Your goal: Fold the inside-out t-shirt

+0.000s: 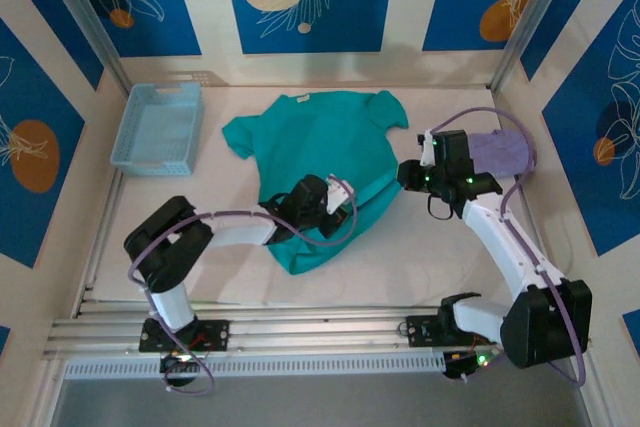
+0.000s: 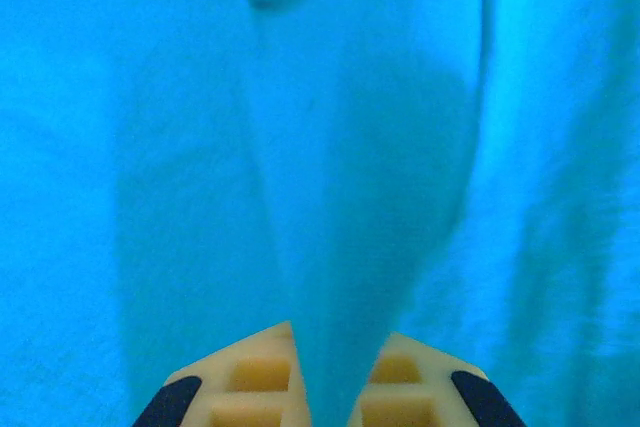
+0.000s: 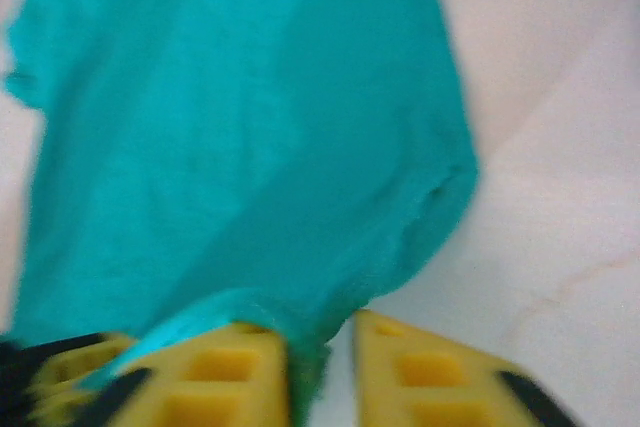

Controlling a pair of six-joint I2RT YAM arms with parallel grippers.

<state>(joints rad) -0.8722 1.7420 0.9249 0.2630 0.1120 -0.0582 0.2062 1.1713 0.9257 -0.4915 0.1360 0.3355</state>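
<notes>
The inside-out t-shirt [image 1: 310,137] is teal-green and lies spread on the white table, collar toward the back and its lower part bunched toward the near side. My left gripper [image 1: 338,205] is over the shirt's lower middle. In the left wrist view a raised ridge of the t-shirt [image 2: 360,147] runs between its fingers, and the left gripper [image 2: 335,367] is shut on it. My right gripper [image 1: 403,177] is at the shirt's right edge. In the right wrist view the t-shirt's [image 3: 230,127] hem hangs against one finger of the right gripper [image 3: 322,357], whose jaws stand apart with bare table showing in the gap.
A light blue basket [image 1: 157,127] sits at the back left. A pale lavender folded garment [image 1: 500,154] lies at the right, just behind the right arm. Bare white table [image 1: 420,247] stretches between the shirt and the arm bases.
</notes>
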